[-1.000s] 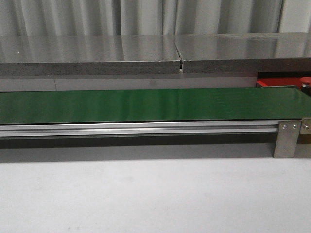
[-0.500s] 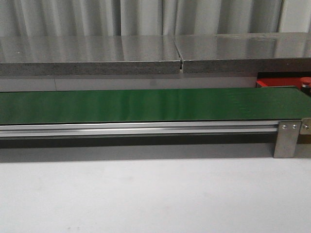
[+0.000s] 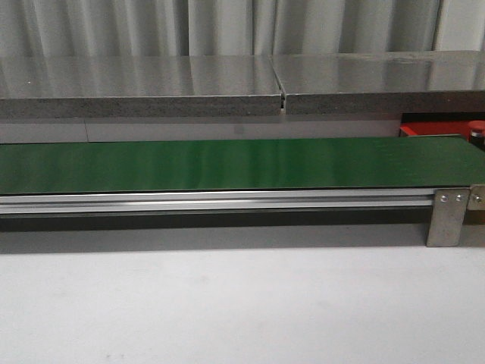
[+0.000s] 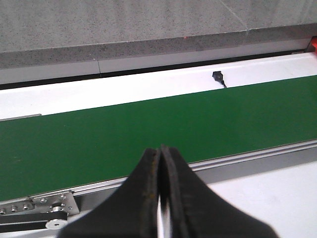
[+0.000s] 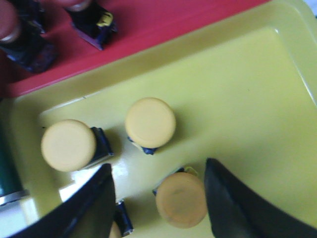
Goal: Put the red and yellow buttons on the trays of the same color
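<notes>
A yellow button point(image 5: 181, 199) lies in the yellow tray point(image 5: 247, 99), between the spread fingers of the right gripper point(image 5: 158, 198), which touch nothing. Two more yellow buttons point(image 5: 150, 122) rest just beyond the fingertips, the red tray point(image 5: 163, 20) farther out. The left gripper point(image 4: 161, 163) is clenched, empty, over the green belt point(image 4: 148, 124).

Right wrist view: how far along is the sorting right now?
Done: at least three yellow buttons sit upright in the yellow tray, and red-capped buttons stand on the red tray beside it. In hand: the right gripper is open around one yellow button resting in the tray. Left: the green belt shows no buttons; the left gripper is shut over it.
</notes>
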